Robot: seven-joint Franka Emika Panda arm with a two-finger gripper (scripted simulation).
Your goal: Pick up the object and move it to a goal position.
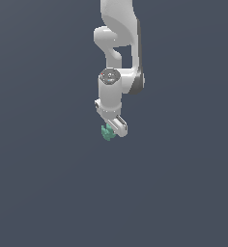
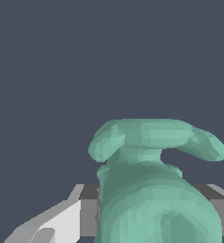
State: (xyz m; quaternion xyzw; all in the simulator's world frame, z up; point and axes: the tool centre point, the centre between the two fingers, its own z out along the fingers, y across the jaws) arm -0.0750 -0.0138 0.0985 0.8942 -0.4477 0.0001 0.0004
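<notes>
The object (image 1: pixel 106 132) is a small teal-green knobbly blob, and it sits under the white arm's hand in the exterior view. My gripper (image 1: pixel 111 131) is shut on it, with the blob poking out below and toward the exterior view's left of the fingers. In the wrist view the object (image 2: pixel 152 190) fills the lower middle, its knobbed top spreading wide. Grey pads (image 2: pixel 88 216) press against both of its sides. No goal marker shows in either view.
The white arm (image 1: pixel 118 43) comes down from the top of the exterior view. Around it is a plain dark grey-blue background with no other objects or edges showing.
</notes>
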